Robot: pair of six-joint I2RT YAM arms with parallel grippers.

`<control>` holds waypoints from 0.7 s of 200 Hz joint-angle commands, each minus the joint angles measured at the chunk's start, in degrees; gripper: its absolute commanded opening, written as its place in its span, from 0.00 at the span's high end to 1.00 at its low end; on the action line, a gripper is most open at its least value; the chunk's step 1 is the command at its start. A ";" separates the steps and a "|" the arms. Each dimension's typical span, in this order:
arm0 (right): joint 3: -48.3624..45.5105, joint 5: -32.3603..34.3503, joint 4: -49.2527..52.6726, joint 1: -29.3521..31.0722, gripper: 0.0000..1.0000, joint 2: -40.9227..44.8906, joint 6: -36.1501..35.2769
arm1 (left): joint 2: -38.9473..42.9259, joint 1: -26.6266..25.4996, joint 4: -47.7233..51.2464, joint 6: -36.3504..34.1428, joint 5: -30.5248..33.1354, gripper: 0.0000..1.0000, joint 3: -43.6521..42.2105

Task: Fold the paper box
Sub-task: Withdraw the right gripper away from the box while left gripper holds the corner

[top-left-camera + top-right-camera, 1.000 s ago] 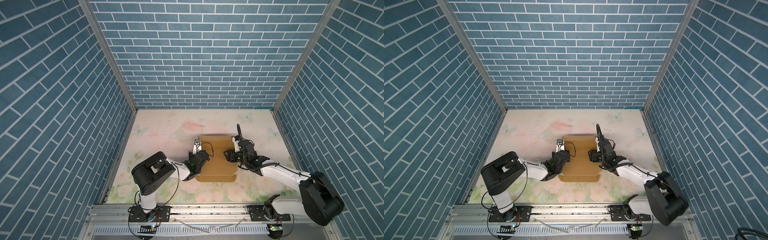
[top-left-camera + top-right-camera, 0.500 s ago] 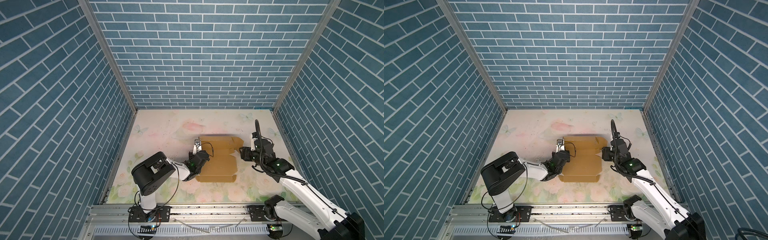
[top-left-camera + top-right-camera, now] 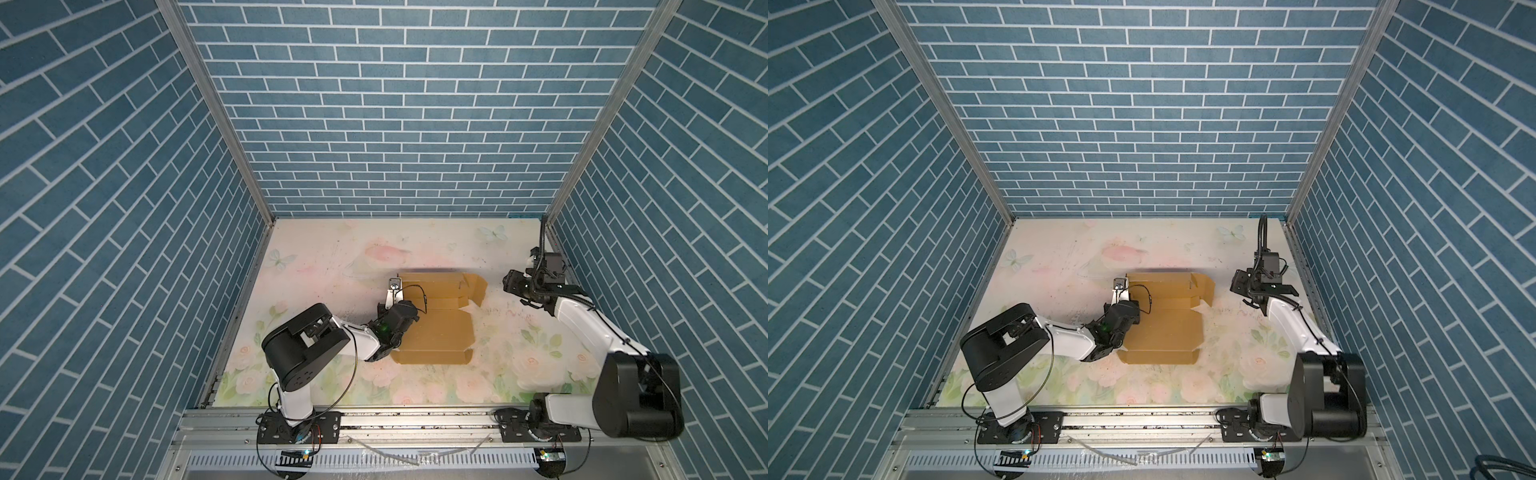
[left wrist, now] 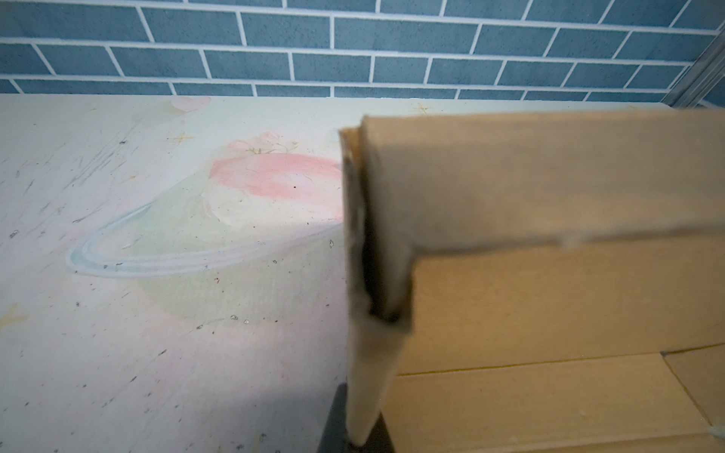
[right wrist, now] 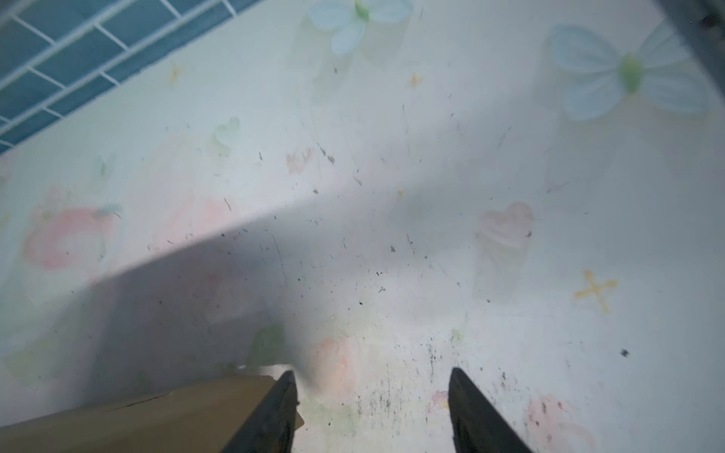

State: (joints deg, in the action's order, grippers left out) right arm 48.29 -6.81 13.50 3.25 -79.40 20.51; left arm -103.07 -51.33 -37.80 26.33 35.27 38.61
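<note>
Paper box (image 3: 436, 332): brown cardboard in the middle of the floral table (image 3: 332, 257). Both top views show its base lying flat, its far wall raised and its far right flap splayed outward.
Left gripper (image 3: 411, 318): at the box's left edge, jaws closed tight on the upright left side wall. In the left wrist view the cardboard (image 4: 365, 372) runs down into the grip.
Right gripper (image 3: 509, 283): off the box's far right corner, near it but not touching. Its 2 dark fingers (image 5: 274, 415) stand apart with only table between them.

Matt cardboard paper box (image 3: 440, 332), seemingly corrugated
</note>
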 commanded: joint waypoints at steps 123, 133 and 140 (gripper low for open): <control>2.27 -17.98 -9.43 2.07 0.42 -11.71 -8.72 | -1.45 0.09 9.21 1.20 -3.91 0.98 -0.12; 1.99 -18.05 -9.45 2.78 0.42 -11.44 -9.05 | -1.44 0.09 9.21 1.35 -3.84 0.98 -0.38; 1.85 -18.23 -9.45 3.19 0.43 -11.31 -9.32 | -1.52 0.09 9.21 1.42 -3.80 0.99 -0.37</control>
State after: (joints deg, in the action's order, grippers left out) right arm 49.06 -22.76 4.97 4.82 -90.85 14.90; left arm -102.87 -51.33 -36.29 26.89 34.83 39.24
